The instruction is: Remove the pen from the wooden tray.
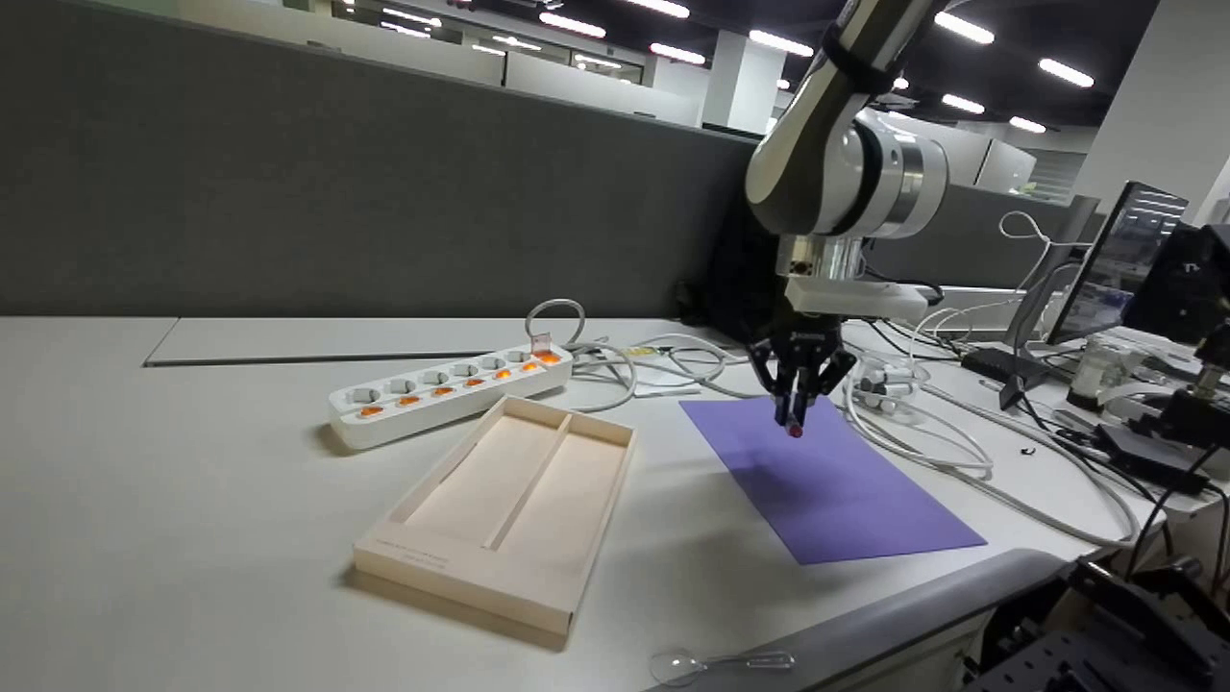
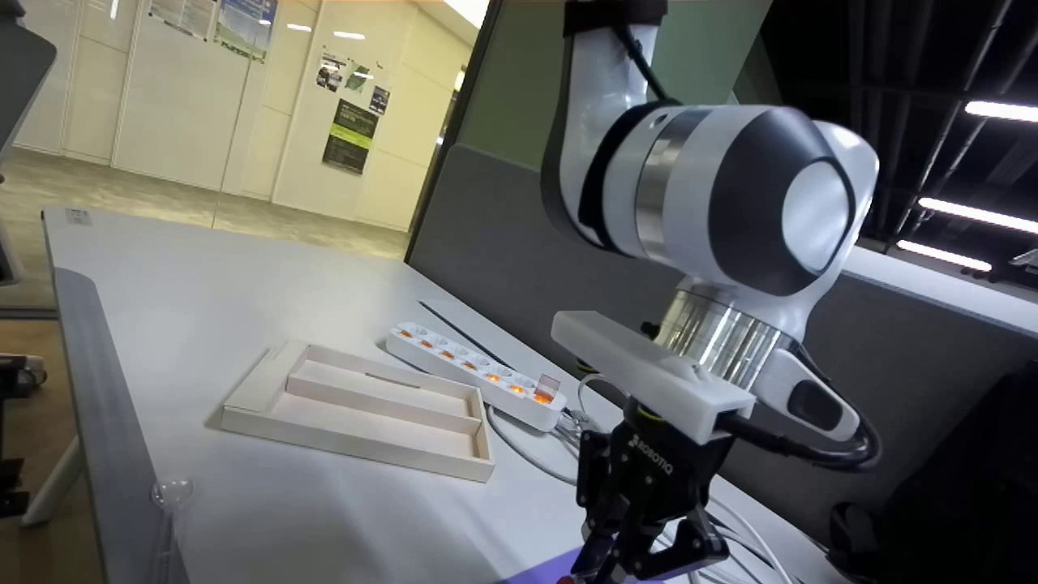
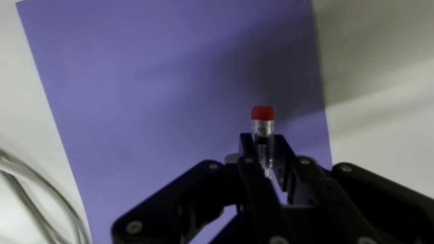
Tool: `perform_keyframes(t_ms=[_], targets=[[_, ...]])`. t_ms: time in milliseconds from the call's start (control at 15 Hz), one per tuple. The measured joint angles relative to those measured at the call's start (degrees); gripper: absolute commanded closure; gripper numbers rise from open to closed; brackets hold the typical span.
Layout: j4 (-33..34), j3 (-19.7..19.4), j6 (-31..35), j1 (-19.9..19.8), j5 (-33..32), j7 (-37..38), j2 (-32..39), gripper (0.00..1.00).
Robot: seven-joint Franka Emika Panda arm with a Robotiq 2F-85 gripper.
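Wrist view: a black two-fingered claw (image 3: 262, 139) pinches a clear, cylindrical, red-ended pen (image 3: 263, 130) above a rectangular purple sheet (image 3: 162, 101); releasing high could send it rolling.

In both exterior views, ceiling tubes (image 1: 965, 27) glow white against a dark ceiling (image 2: 859, 122) and the bench (image 1: 192, 500) is brightly lit; in an exterior view a soft shadow borders the near end of the wooden tray (image 1: 490, 471). Wrist view: dimmer, with a broad diffuse shadow crossing the purple sheet (image 3: 152, 101) onto the bench; the claw (image 3: 262, 145) dark, slightly blurred.
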Motion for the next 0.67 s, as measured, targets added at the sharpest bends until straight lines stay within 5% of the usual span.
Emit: perform_keyframes(t_ms=[667], targets=[[6.0, 3.1, -0.4, -1.1, 8.2, 0.0, 9.9, 0.96]])
